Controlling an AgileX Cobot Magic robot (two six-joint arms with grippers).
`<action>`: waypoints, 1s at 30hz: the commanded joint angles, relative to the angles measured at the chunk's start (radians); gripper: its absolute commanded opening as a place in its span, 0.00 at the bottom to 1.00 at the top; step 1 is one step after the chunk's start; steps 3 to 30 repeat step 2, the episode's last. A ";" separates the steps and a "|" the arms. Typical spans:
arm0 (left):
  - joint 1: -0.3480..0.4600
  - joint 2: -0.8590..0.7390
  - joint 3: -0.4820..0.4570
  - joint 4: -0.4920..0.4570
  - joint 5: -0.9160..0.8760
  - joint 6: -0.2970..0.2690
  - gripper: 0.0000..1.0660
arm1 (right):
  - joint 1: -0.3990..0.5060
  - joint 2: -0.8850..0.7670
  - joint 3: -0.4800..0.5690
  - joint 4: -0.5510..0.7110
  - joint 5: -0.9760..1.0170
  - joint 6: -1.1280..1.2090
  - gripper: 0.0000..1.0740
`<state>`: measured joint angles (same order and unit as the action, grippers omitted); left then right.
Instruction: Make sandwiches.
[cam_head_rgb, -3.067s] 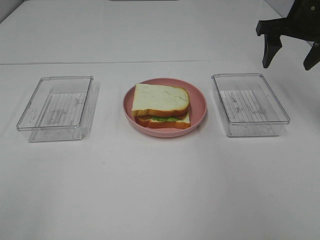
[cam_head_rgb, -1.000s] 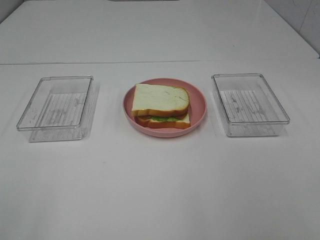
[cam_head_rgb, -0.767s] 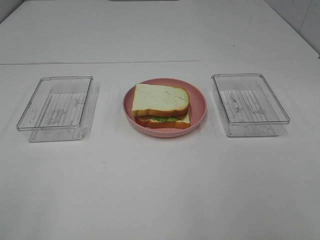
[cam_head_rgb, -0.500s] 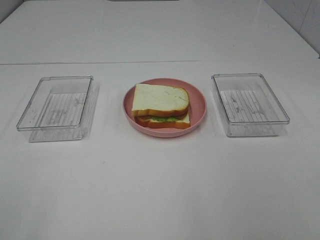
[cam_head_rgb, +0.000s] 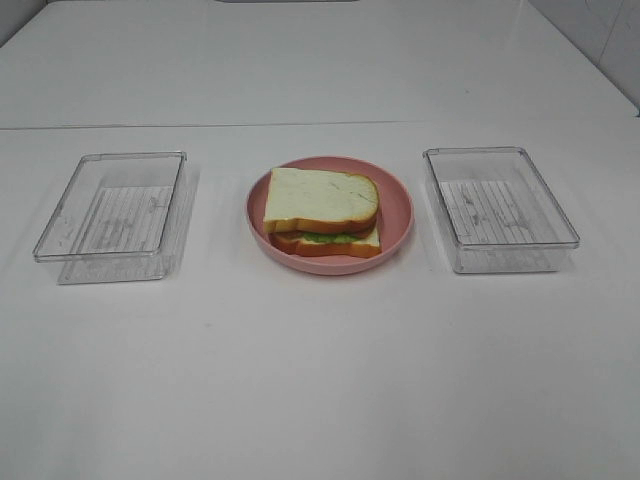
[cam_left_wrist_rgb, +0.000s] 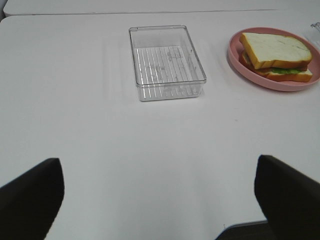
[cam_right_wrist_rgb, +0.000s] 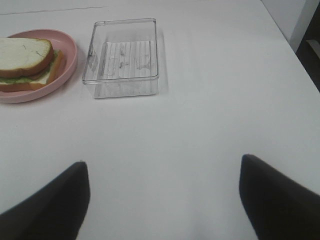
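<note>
From my seat the worktop (cam_head_rgb: 320, 380) looks settled. The sandwich (cam_head_rgb: 322, 212) sits assembled on the pink plate (cam_head_rgb: 398, 205) in the middle, its top bread slice (cam_head_rgb: 320, 197) lying a little askew over the lower one, with green lettuce (cam_head_rgb: 330, 238) peeking out at the near edge. The left tray (cam_head_rgb: 112, 213) and the right tray (cam_head_rgb: 498, 207) flank the plate, each well apart from it, and both hold nothing.

What has changed: about three seconds ago my right arm hung dark over the far right corner of the high view, above the right tray. A second ago it had already gone from that view, and since then nothing in it has shifted. The sandwich has kept its place throughout.

Both arms are now pulled back near me. The left gripper (cam_left_wrist_rgb: 159, 200) shows its jaws spread wide, nothing between them but bare worktop. The right gripper (cam_right_wrist_rgb: 164, 197) likewise stands with jaws apart and holds nothing.

I judge the stacking done and the arms retired; with the trays bare, there is no ingredient left for me to add.
</note>
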<state>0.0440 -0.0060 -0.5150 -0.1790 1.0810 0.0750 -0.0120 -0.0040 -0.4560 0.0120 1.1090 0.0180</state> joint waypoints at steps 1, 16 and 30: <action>0.001 -0.013 0.000 -0.007 -0.009 -0.005 0.92 | -0.006 -0.032 0.004 0.003 -0.010 -0.009 0.71; 0.001 -0.013 0.000 -0.007 -0.009 -0.005 0.92 | -0.006 -0.032 0.004 0.004 -0.010 -0.009 0.71; 0.001 -0.013 0.000 -0.007 -0.009 -0.005 0.92 | -0.006 -0.032 0.004 0.004 -0.010 -0.009 0.71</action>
